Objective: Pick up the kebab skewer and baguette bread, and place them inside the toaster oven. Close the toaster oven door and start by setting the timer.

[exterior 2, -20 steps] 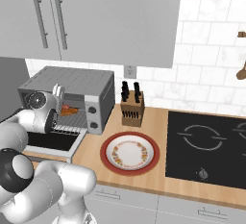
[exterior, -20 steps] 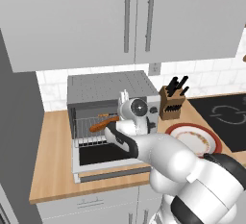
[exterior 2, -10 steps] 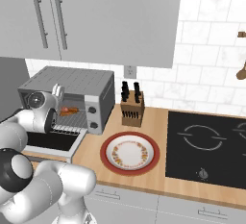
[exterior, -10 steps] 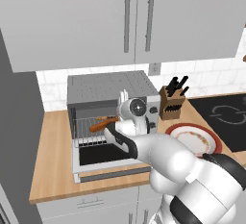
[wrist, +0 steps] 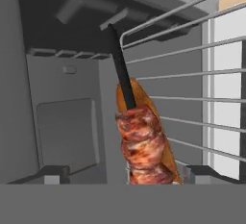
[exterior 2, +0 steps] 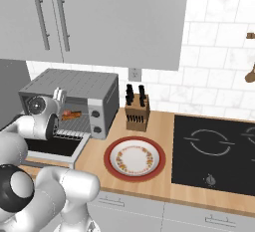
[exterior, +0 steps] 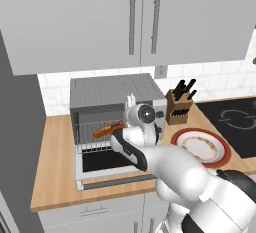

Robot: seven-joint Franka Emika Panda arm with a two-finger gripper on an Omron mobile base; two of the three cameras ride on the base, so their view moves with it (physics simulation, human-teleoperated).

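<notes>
The pincer [wrist: 127, 175] stands wide at the mouth of the toaster oven [exterior: 116, 93], its two dark finger tips [wrist: 54, 174] set apart on either side of the food and gripping nothing. Between them, in the hand view, the kebab skewer [wrist: 140, 143] lies along the wire rack [wrist: 192, 74], its reddish-brown meat chunks nearest the camera and its thin dark stick running away toward a side wall of the cavity. The baguette bread [wrist: 146, 105] lies right against it on the same rack, showing as a golden-orange strip beside and under the meat. From the left base view the orange loaf [exterior: 106, 129] rests on the rack inside the oven opening, just left of the white hand. The toaster oven door [exterior: 107, 164] hangs open, dropped down flat in front of the oven with its dark glass facing up. In the right base view the oven's side panel carries two round knobs [exterior 2: 96, 121]. On the wooden bench [exterior 2: 164, 126], just beside the oven, stands a knife block [exterior 2: 137, 114], and in front of it lies a red-rimmed plate [exterior 2: 134, 158]. A black cooktop [exterior 2: 214, 151] is set into the bench further right, and grey wall cabinets [exterior: 135, 17] hang above.
</notes>
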